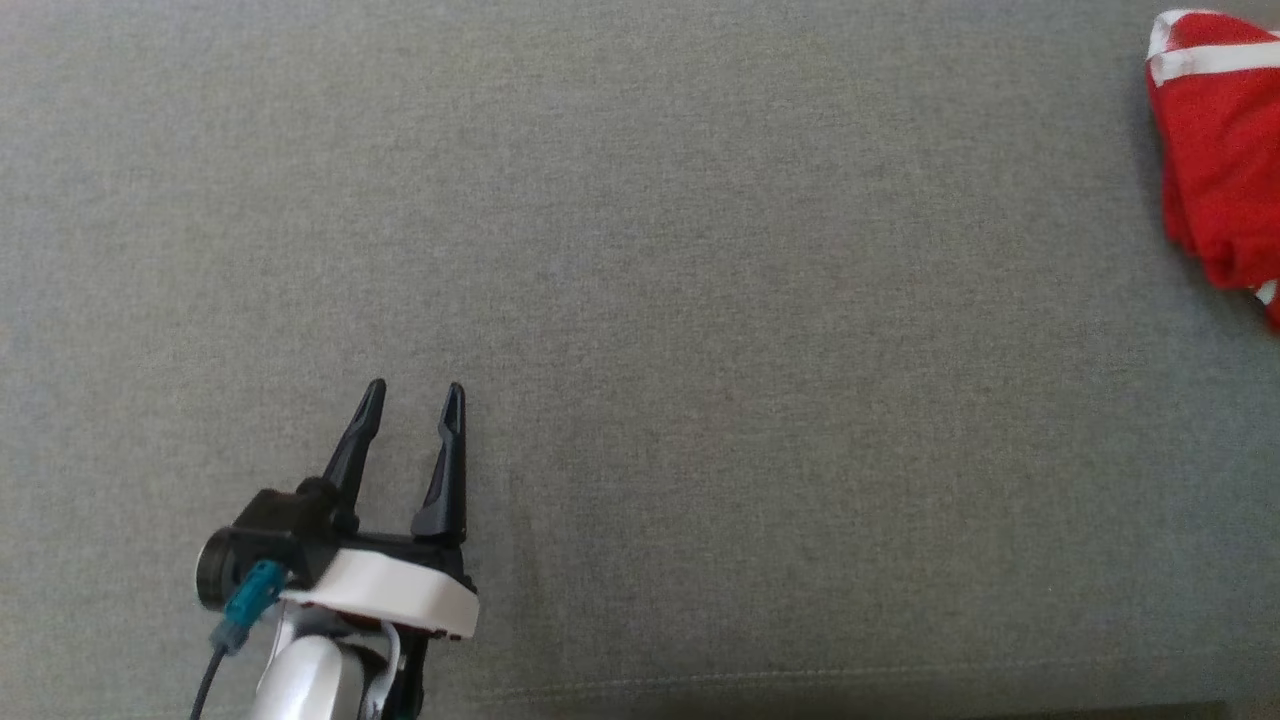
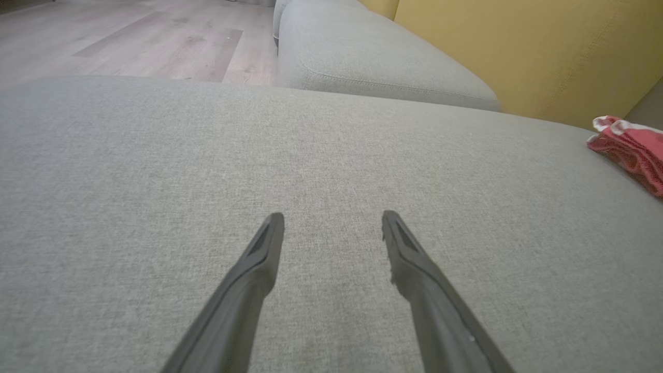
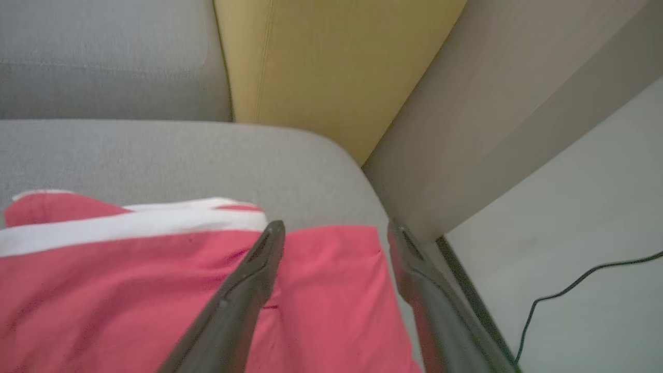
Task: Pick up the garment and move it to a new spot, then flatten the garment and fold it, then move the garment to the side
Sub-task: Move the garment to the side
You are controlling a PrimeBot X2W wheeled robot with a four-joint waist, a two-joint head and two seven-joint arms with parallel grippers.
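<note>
Grey seat cushion [image 1: 700,300]: red garment [image 1: 1220,150] lies in a compact heap at the cushion's right end, which fits either a garment awaiting pickup or one already set aside. Either way, I judge the right hand [image 3: 336,226], spread and empty just above the cloth, should travel vertically to avoid dragging folds. The left hand [image 1: 415,387] is spread and empty over the cushion's front-left. The garment's long axis runs left-to-right towards the cushion's right edge, white band rearward.

Red garment [image 1: 1215,150], seemingly white-banded; grey couch [image 1: 640,250]
</note>
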